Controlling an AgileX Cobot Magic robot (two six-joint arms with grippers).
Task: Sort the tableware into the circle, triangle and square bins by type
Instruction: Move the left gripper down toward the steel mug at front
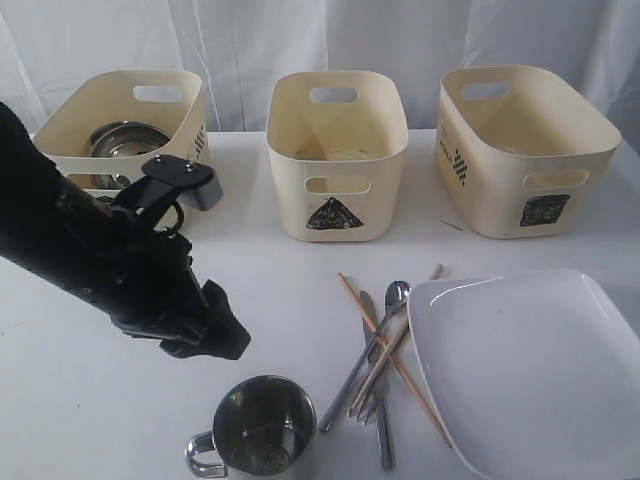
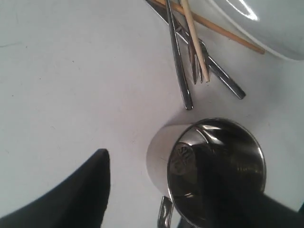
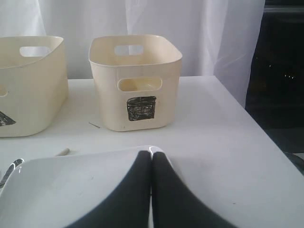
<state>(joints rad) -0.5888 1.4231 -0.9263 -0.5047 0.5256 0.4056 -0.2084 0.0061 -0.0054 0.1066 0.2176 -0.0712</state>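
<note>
**A:** In the exterior view, where does the steel mug (image 1: 262, 425) lie from the left gripper (image 1: 218, 338)?

**B:** Just below and in front of it, upright on the white table (image 1: 70, 420), with its handle to the left of that view. The left arm is clearly the nearer one. The right gripper does not show here.

**A:** And the tubs?

**B:** The left tub (image 1: 120, 110) holds a shiny steel bowl (image 1: 128, 140), and the arm hides its mark. In the triangle tub (image 1: 337, 150) and the square tub (image 1: 520, 140) I cannot tell what is inside.

**A:** The left wrist view?

**B:** The fingers (image 2: 80, 190) are spread. One is outside the mug and the other seems to be over its mouth, but I judge they are still above the mug, the wall not yet between them. A fork (image 2: 195, 71) and a chopstick (image 2: 192, 33) lie near, not touching the mug.

**A:** The right wrist view?

**B:** The right gripper (image 3: 152, 156) has its fingers pressed together with nothing between them, over the white plate (image 3: 61, 190), facing the square tub
</note>
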